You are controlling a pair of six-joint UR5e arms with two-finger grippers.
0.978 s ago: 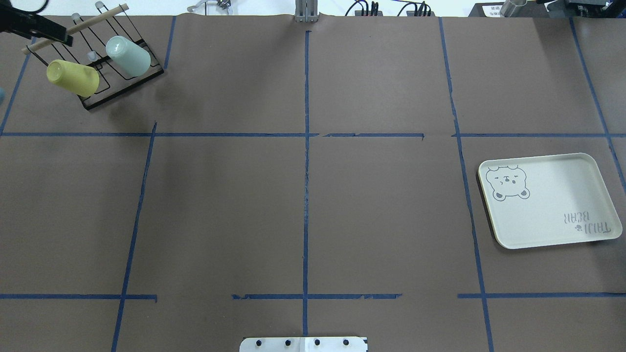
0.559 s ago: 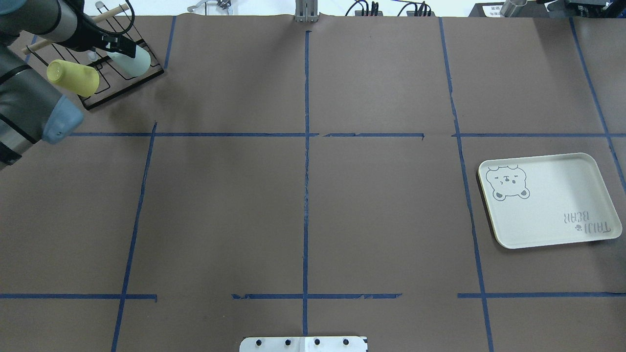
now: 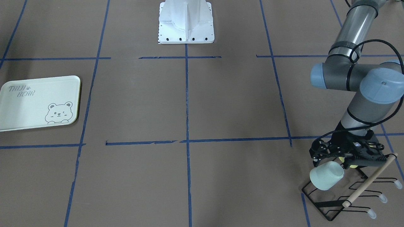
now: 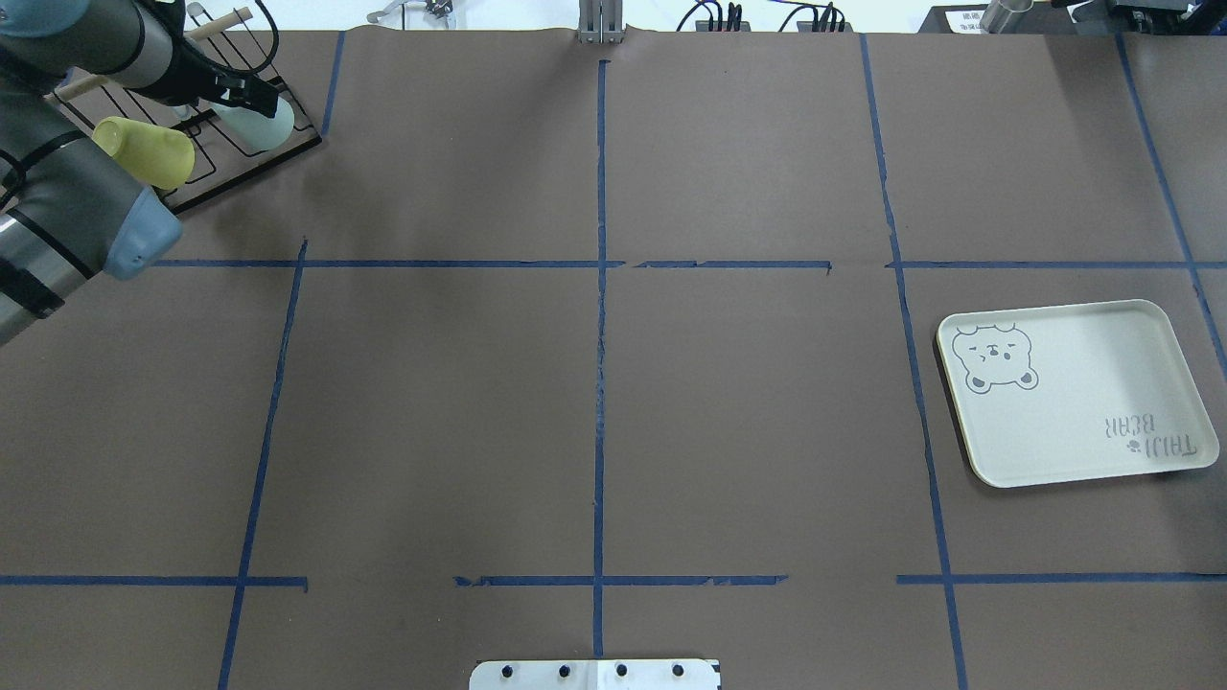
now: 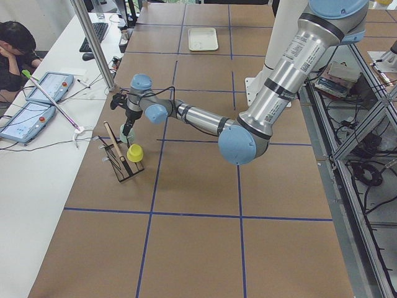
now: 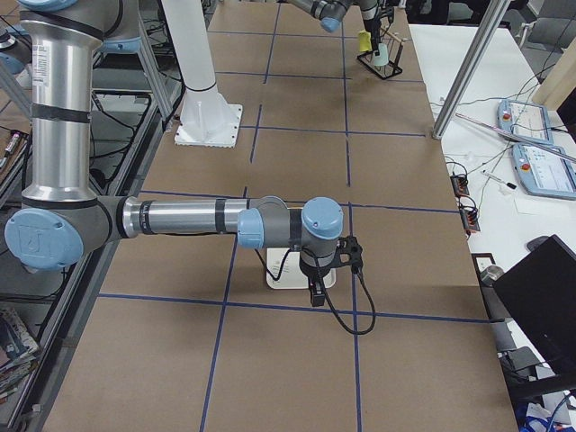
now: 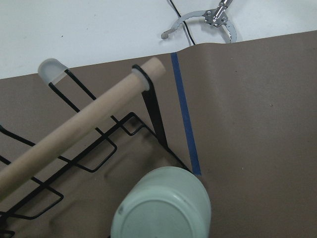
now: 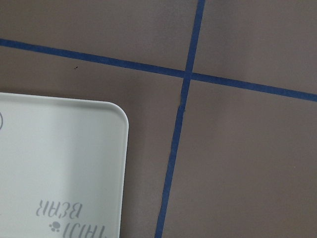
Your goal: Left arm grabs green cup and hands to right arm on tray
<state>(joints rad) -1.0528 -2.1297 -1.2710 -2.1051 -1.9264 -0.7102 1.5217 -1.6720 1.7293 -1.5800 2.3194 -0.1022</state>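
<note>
Our grey jointed left arm (image 3: 363, 75) reaches into the table's 10 o'clock corner as seen from overhead. The flat cream tray with the bear drawing (image 4: 1074, 431) sits way over at 3 o'clock.

The black wire rack with the wooden rod (image 3: 369, 182) carries the small mint-green plastic cup (image 3: 326, 175), tilted.

We reckon it's light, stiff and a bit slick, so pinch across the smooth side wall, about mid-height.

The left gripper (image 3: 330, 160) sits at the cup's 12 o'clock with its fingers spread roughly cup-wide. We can't tell whether they touch it.

The right gripper (image 6: 314, 295) hovers over the tray, and its fingers stand wide open.
</note>
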